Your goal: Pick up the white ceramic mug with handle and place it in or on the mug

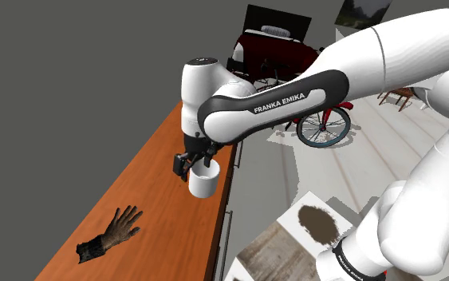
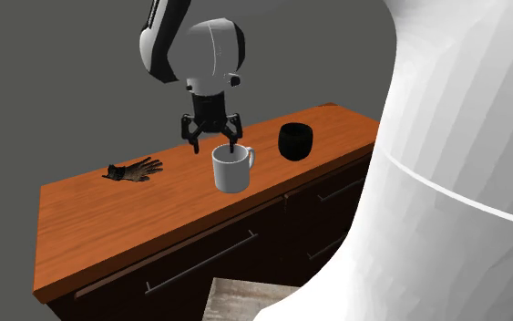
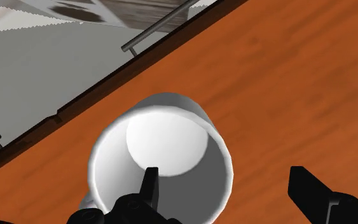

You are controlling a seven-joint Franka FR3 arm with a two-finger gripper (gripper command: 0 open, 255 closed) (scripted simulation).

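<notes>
The white arm [image 1: 294, 96] reaches over the brown counter [image 2: 90, 228]. The white mug [image 2: 231, 171] stands upright near the counter's front edge, the black mug [image 2: 295, 141] close beside it. The gripper [image 2: 214, 144] hangs spread over the white mug's rim, one finger inside, clasping nothing. I'd say it's mid-grasp; next it must pinch the wall. The white mug is empty; the black one I can't tell.

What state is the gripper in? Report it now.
Gripper: open, jaws apart over the white mug, holding nothing.
</notes>
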